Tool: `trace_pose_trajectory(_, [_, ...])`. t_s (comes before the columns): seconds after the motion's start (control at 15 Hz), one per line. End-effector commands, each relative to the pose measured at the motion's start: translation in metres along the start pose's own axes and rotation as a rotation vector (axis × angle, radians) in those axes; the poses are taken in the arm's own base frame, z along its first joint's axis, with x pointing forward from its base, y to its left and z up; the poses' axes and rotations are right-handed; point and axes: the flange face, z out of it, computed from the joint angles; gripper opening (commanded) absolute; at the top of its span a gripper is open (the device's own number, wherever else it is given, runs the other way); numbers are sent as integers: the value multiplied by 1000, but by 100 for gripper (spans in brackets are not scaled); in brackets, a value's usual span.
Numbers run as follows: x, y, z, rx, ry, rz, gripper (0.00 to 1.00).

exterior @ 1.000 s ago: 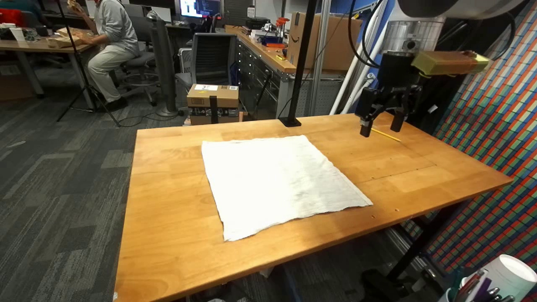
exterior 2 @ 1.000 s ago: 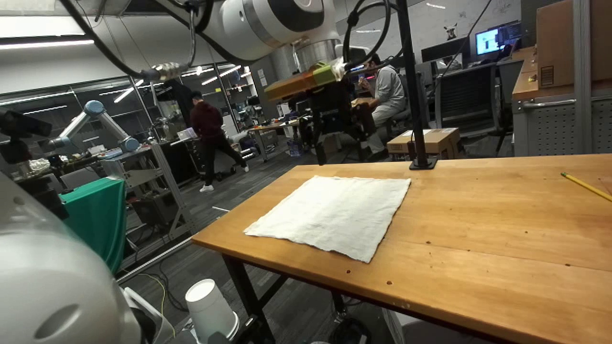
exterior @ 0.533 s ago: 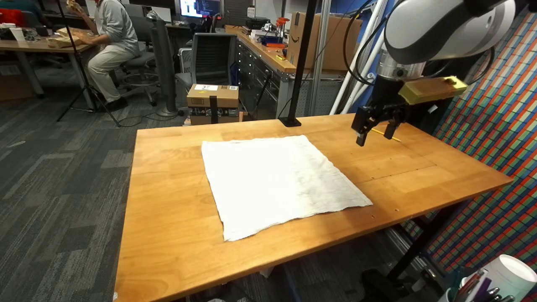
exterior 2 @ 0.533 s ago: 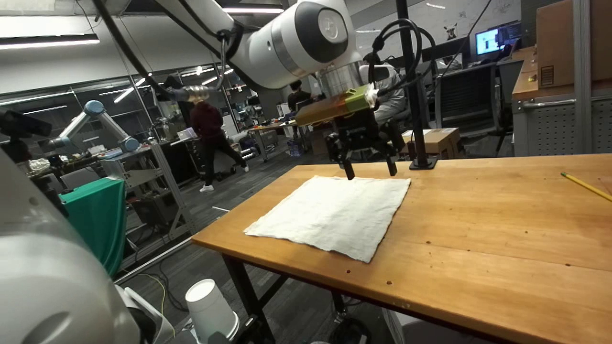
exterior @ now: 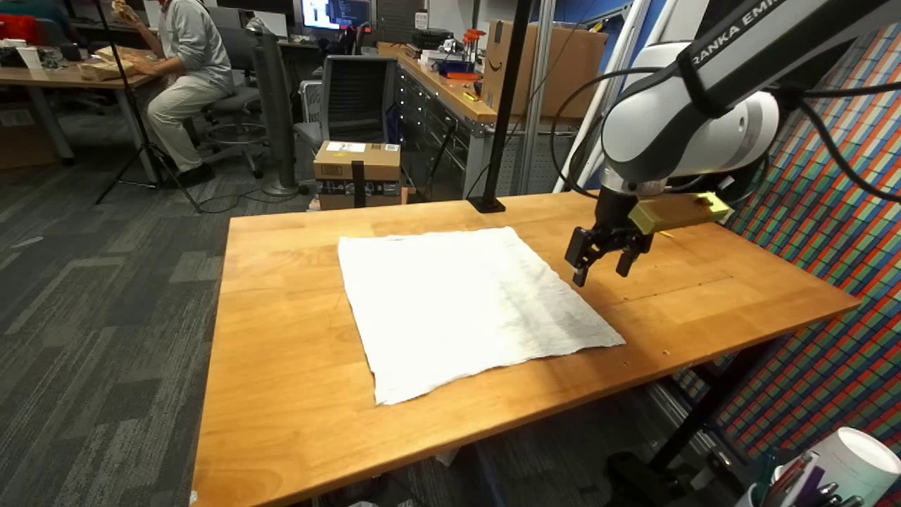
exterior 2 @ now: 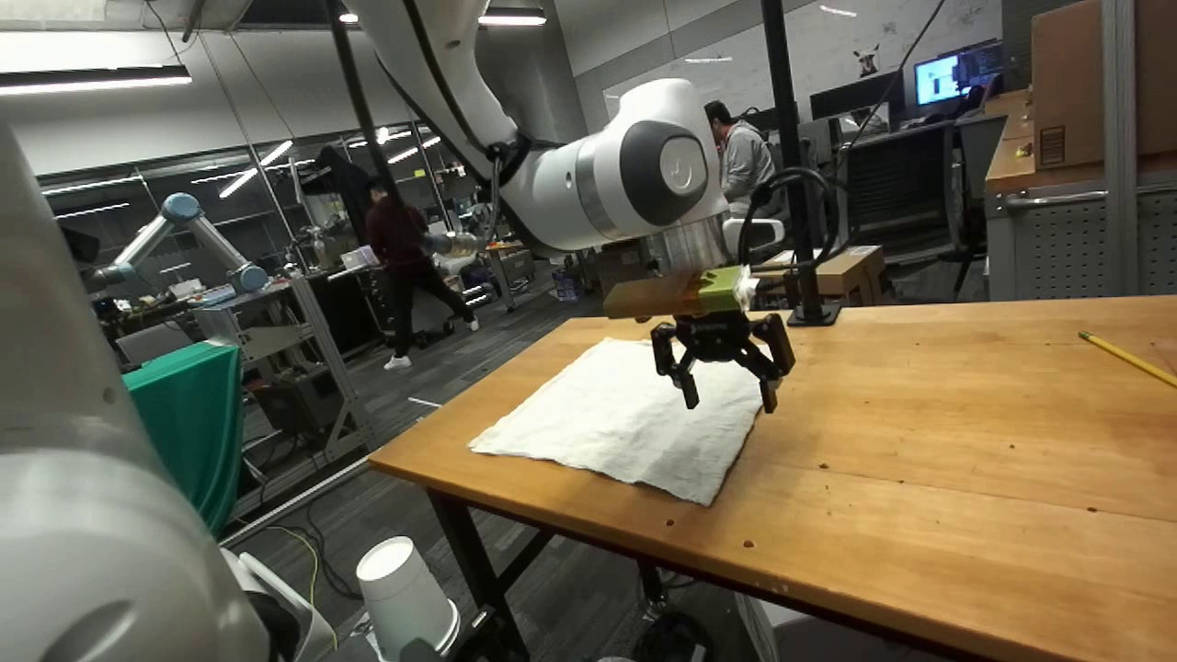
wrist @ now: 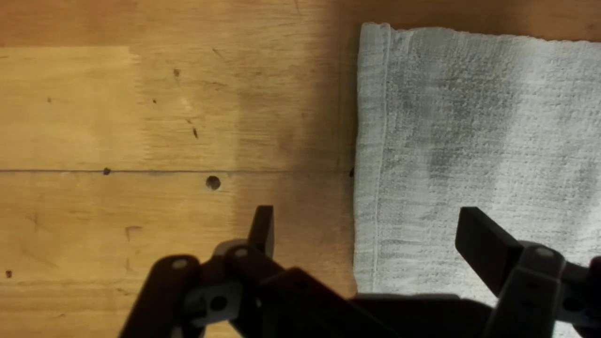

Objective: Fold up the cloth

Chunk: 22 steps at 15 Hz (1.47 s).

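Gripper (wrist: pixel 366 218) hovering empty, fingers (wrist: pixel 486 249) spread. Hem (wrist: pixel 370 155) of cloth (wrist: pixel 493 117) running between them, crossing finger line: one finger over table (wrist: pixel 141 225), one over cloth. Cloth lying flat, unfolded on table. Arm (exterior 2: pixel 556 198) arching above, pointing gripper down. I'm judging next move as needing straight descent, then hem pinch.

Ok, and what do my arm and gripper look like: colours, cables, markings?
The arm is mostly white with dark patches, a black strap and, in an exterior view, partial lettering: RANKA EMI. Black cables loop beside it. The gripper is black and two-fingered, with block-shaped fingertips. The box above it is yellow-green at one end, orange-brown at the other.
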Motion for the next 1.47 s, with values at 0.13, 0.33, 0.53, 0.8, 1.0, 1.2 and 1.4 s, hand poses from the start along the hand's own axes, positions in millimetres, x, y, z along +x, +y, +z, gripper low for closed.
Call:
trace_pose_trajectory(0.13, [7, -12, 29, 98, -5, 36, 100])
trace_pose_trajectory(0.33, [8, -17, 30, 135, -4, 57, 100])
trace_pose_trajectory(0.53, [9, -22, 34, 147, -5, 52, 100])
trace_pose_trajectory(0.8, [0, -26, 51, 137, -49, 27, 100])
trace_pose_trajectory(1.0, [-10, -27, 66, 141, -93, 9, 100])
trace_pose_trajectory(1.2, [-12, -23, 71, 136, -106, -3, 100])
trace_pose_trajectory(1.4, [-9, -24, 68, 150, -108, 9, 72])
